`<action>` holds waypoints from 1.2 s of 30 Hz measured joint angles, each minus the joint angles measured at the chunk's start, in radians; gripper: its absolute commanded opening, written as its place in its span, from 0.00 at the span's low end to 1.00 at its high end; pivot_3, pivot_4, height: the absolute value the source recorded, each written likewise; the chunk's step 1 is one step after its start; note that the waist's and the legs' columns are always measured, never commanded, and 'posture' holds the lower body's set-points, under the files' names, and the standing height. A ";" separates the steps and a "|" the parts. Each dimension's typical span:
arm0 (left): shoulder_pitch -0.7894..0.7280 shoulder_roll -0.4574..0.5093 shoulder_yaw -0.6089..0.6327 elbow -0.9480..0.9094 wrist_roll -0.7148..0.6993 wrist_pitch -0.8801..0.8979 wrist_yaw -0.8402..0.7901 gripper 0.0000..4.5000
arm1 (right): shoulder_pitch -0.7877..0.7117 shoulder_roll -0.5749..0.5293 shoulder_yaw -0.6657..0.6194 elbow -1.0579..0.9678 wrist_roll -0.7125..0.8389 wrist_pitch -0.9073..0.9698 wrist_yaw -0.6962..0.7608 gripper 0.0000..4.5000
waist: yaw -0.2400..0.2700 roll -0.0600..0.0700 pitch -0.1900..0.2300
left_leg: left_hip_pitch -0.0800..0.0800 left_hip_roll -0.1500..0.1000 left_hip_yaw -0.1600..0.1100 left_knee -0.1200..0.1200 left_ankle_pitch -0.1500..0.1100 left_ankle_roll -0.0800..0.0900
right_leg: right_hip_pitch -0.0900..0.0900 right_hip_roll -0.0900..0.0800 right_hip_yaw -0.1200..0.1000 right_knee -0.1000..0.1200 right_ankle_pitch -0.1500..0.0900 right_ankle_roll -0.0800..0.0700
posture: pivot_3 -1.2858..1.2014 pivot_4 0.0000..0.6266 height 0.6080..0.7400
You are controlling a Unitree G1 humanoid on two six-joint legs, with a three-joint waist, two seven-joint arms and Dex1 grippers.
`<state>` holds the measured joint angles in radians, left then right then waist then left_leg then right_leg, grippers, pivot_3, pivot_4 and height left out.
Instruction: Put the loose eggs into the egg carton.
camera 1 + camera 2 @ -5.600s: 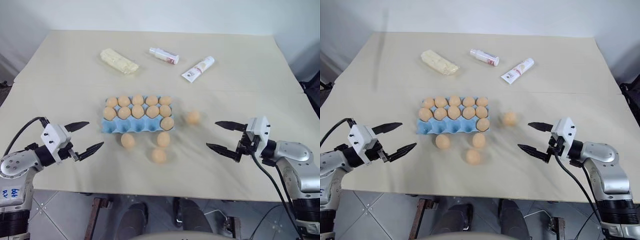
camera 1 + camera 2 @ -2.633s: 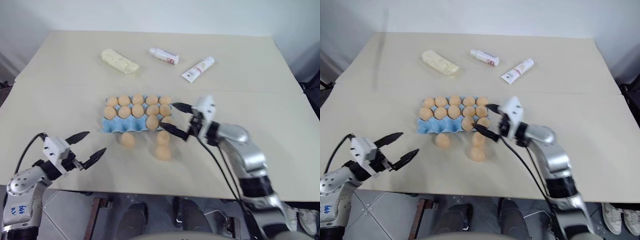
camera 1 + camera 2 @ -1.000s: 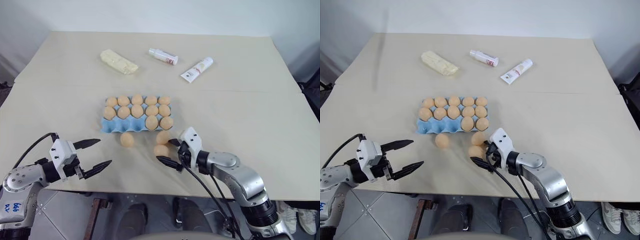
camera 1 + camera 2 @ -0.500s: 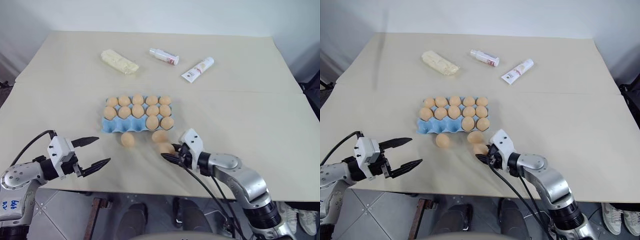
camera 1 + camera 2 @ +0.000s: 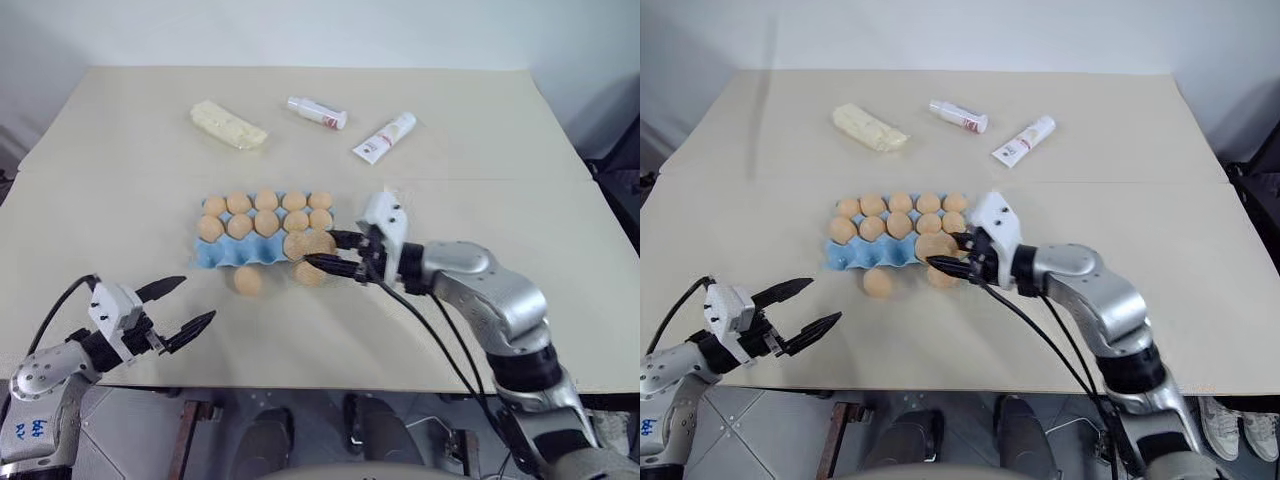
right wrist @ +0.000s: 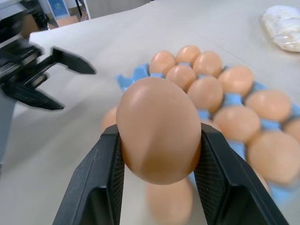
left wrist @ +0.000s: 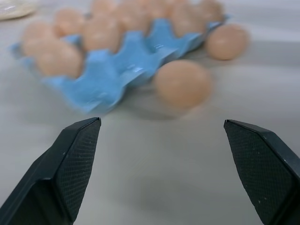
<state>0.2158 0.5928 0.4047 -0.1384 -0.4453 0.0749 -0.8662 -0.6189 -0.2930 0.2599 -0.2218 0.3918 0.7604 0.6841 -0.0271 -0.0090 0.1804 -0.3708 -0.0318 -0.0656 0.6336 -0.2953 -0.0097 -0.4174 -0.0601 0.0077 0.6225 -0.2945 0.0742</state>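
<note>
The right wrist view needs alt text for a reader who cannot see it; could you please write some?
The right tool holds a tan egg between its two black fingers above the light blue egg carton, which is mostly filled with eggs.

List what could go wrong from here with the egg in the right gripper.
1. The right gripper pinches the held egg by its sides alone, above the egg carton; a slip could drop it onto the seated eggs.
2. The near row's empty cups adjoin filled ones, so lowering off-centre might strike a neighbour.
3. Two loose eggs lie close by the carton's near edge; a low fingertip could nudge them.
</note>
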 measured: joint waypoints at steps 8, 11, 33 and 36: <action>0.059 -0.046 0.047 -0.007 0.000 -0.011 0.073 1.00 | -0.163 0.183 0.105 0.315 -0.167 -0.135 -0.070 0.46 | 0.000 0.000 0.000 | -0.001 -0.001 0.000 -0.001 0.000 0.000 | -0.002 0.000 0.000 0.000 0.000 0.000 | 0.52 0.24 1.00; 0.082 -0.058 0.058 -0.015 0.000 -0.020 0.085 1.00 | -0.176 0.231 0.117 0.374 -0.197 -0.156 -0.079 0.66 | -0.002 0.000 0.000 | -0.001 -0.001 0.001 -0.001 0.000 0.000 | -0.002 0.000 0.000 0.001 0.000 0.000 | 0.52 0.24 1.00; -0.196 0.025 -0.173 -0.082 -0.019 0.081 -0.041 1.00 | 0.474 -0.217 -0.372 -0.085 0.016 -0.500 0.247 0.99 | 0.014 0.000 0.000 | 0.003 0.000 0.003 -0.001 -0.001 0.001 | 0.002 0.002 0.002 0.000 0.000 0.001 | 0.52 0.24 1.00; -0.244 0.030 -0.209 -0.048 -0.017 0.077 -0.079 1.00 | 0.560 -0.250 -0.441 -0.072 0.040 -0.567 0.290 0.99 | 0.016 0.000 0.000 | 0.005 0.001 0.002 0.000 -0.001 0.000 | 0.004 0.003 0.001 0.001 0.000 0.001 | 0.52 0.24 1.00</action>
<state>-0.0277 0.6223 0.1959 -0.1863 -0.4624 0.1520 -0.9449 -0.0591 -0.5428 -0.1809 -0.2935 0.4317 0.1934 0.9744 -0.0111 -0.0091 0.1803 -0.3663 -0.0307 -0.0634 0.6334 -0.2958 -0.0093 -0.4136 -0.0573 0.0084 0.6231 -0.2945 0.0749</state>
